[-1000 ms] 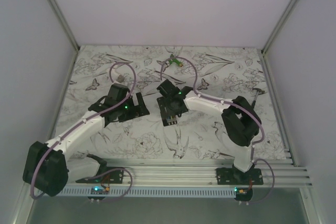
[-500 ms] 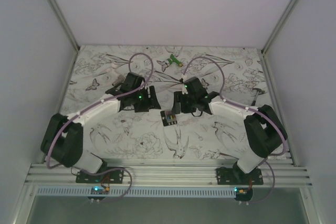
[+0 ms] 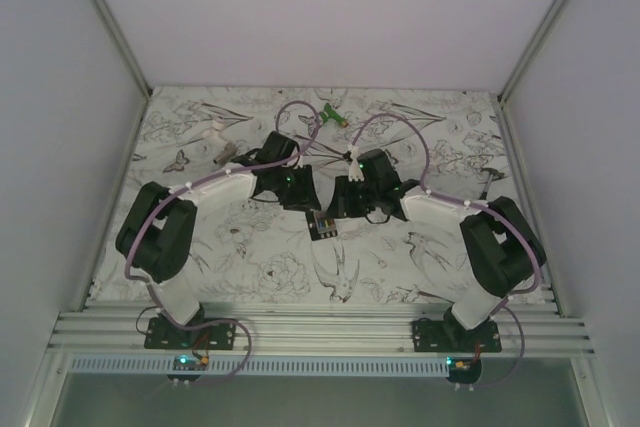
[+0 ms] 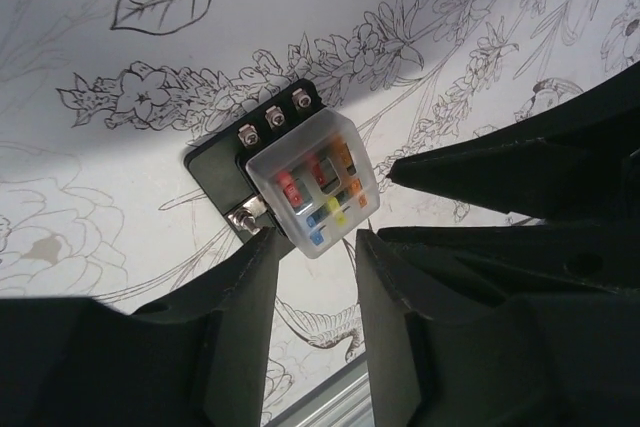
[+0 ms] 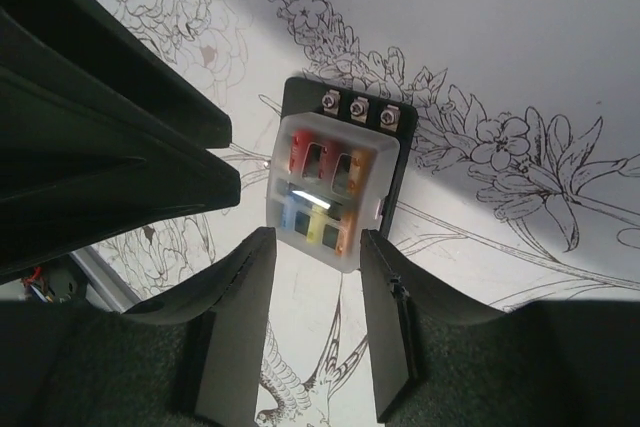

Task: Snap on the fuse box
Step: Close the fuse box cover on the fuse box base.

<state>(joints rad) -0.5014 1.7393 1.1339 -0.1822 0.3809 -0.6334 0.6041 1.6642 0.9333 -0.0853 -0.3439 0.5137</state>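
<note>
A small flat black square plastic fuse box [image 3: 322,225] lies flat on the flower-printed white table covering [image 3: 260,267], roughly at its middle. On top of the fuse box sits one cloudy clear plastic cover [image 4: 312,187]. Through it show red, orange, yellow and blue fuses [image 5: 318,195] in two rows, too blurred to count surely. Three silver screw terminals [image 5: 355,105] line one bare edge of the fuse box. The black left gripper [image 4: 315,247] hangs just above the fuse box on its left. Its two fingers are partly apart and hold nothing, and one corner of the cover shows in the gap. Whether a fingertip touches the fuse box cannot be told. The black right gripper [image 5: 315,242] hangs just above the fuse box from the opposite side. Its two fingers are likewise partly apart and empty, on either side of the cover's near edge. The two grippers seem to meet over the fuse box so that one can steady it while the other presses the cover until it snaps. Well beyond the fuse box, at the far edge, lies one small green-and-white tool [image 3: 333,115]. Far to the left of the fuse box lies one small pale object [image 3: 214,134], too small to identify.
</note>
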